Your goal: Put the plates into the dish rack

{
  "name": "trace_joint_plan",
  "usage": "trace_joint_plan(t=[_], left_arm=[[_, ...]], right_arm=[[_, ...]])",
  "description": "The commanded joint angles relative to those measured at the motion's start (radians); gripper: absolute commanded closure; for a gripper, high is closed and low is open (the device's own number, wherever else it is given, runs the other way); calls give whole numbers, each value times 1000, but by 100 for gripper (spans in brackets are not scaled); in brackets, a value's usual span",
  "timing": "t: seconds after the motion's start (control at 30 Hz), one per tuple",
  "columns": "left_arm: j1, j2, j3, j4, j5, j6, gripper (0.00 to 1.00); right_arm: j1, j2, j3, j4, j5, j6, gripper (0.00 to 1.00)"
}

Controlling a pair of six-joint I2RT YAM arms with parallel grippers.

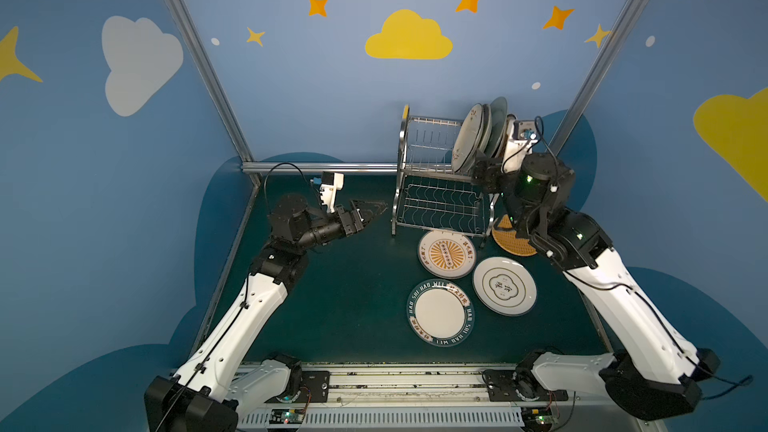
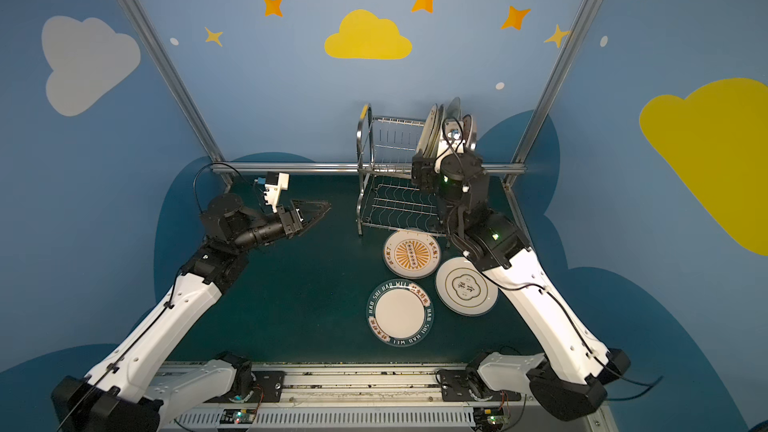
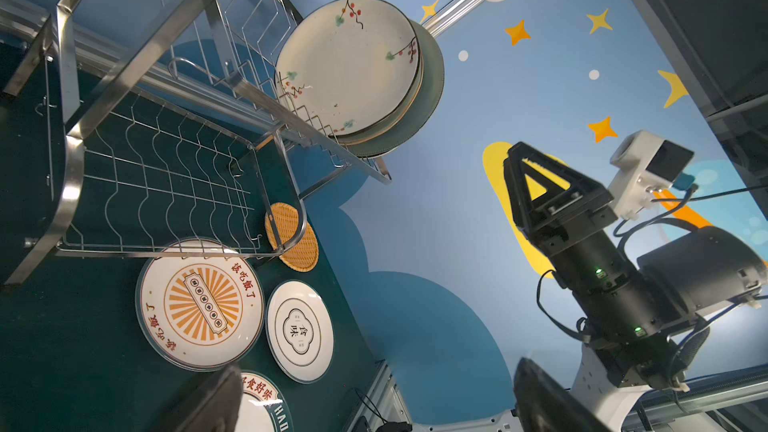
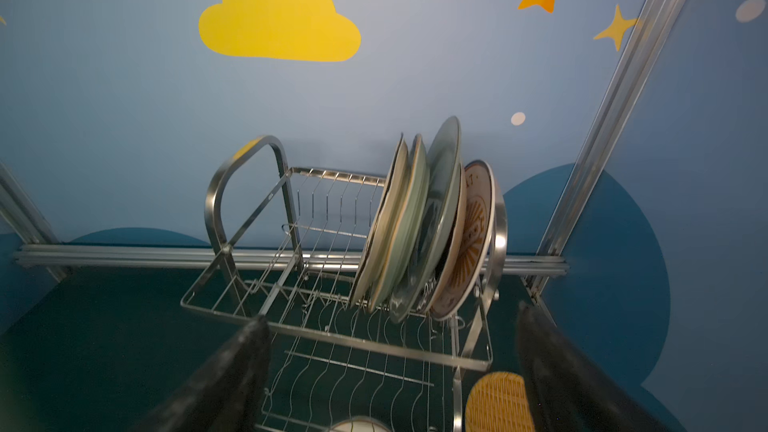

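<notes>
The dish rack (image 1: 432,197) (image 2: 386,201) (image 4: 291,297) stands at the back of the table. Several plates stand on edge at the right end of its upper tier: a cream blossom plate (image 3: 349,68) in front, pale green ones (image 4: 440,209) behind, an orange sunburst one (image 4: 471,243) last. Flat on the table lie a sunburst plate (image 1: 446,254), a cream plate (image 1: 504,285), a teal lettered plate (image 1: 440,312) and an orange woven plate (image 1: 509,241) under the right arm. My right gripper (image 1: 478,168) (image 4: 390,313) hangs open and empty just in front of the racked plates. My left gripper (image 1: 376,210) (image 3: 374,376) is open and empty, left of the rack.
The rack's wavy-wire lower shelf (image 4: 353,371) holds nothing. Metal frame posts (image 1: 598,60) and a rail (image 1: 324,167) run close behind and beside the rack. The dark green table (image 1: 332,305) is bare to the left of the plates.
</notes>
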Motion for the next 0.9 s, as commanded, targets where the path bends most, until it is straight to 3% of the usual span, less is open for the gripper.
trace_joint_plan(t=[0.0, 0.2, 0.4, 0.57, 0.73, 0.87], left_arm=[[-39, 3, 1, -25, -39, 37, 0], [-117, -16, -33, -191, -164, 103, 0], [-231, 6, -268, -45, -285, 43, 0], [-271, 205, -323, 128, -289, -56, 3], [-274, 464, -280, 327, -247, -136, 24], [-274, 629, -218, 422, -244, -167, 33]], right_arm=[[0, -64, -121, -58, -80, 100, 10], [-16, -223, -411, -79, -196, 175, 8], [-79, -310, -647, -25, -349, 237, 5], [-138, -325, -762, 32, -424, 287, 5], [-153, -372, -806, 43, -460, 289, 5], [-160, -387, -804, 25, -512, 309, 5]])
